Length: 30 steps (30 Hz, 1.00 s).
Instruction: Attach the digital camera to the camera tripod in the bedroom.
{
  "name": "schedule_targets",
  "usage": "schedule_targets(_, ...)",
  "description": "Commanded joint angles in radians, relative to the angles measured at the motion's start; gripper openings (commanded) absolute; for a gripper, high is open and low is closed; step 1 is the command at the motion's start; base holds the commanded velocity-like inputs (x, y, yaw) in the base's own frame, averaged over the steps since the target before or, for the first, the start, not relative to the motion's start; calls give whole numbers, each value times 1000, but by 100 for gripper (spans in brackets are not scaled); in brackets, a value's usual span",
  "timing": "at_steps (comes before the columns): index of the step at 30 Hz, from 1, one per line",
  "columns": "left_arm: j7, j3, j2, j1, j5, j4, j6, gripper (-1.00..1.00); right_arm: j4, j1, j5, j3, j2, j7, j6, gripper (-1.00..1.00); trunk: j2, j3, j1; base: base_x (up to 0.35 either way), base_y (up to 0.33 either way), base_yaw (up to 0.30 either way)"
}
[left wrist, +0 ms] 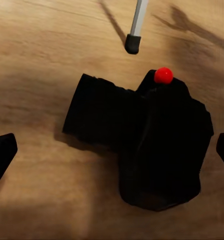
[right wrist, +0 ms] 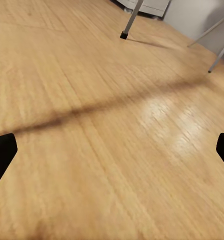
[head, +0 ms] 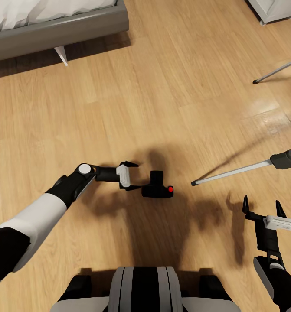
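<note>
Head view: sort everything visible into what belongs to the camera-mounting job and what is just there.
Job:
- digital camera, on the floor
- camera tripod, legs showing
- left tool, open beside the camera
- right tool, open, empty

Just there:
- grey-framed bed
- white furniture base
- wood floor

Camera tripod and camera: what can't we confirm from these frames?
- Camera tripod: head view cuts it at the right edge; the head and mount are out of frame.
- Digital camera: underside faces the floor, so the mount socket is hidden.
- Left gripper: fingers flank the camera; contact is unclear.
</note>
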Motion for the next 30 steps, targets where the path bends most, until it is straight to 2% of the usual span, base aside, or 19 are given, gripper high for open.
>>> schedule_targets(1,-3,-3,4,0,-3,0,-8,100,0,0,-4,2,0,-1,-3,100,0,0,0,0,0,0)
schedule_targets(6,-15,-4,16,0,-3,5,-14,100,0,0,-4,2,0,-1,-3,100,0,0,0,0,0,0)
schedule_targets(13,-19,-5,14,3,-3,52,-19,100,0,0,-4,2,0,-1,-3,100,0,0,0,0,0,0)
schedule_targets(20,-14,-7,-26,5,-4,161,-98,100,0,0,-4,2,0,-1,-3,100,0,0,0,0,0,0)
schedule_targets(30,-8,-7,-46,6,-4,228,-176,100,0,0,-4,2,0,-1,-3,100,0,0,0,0,0,0)
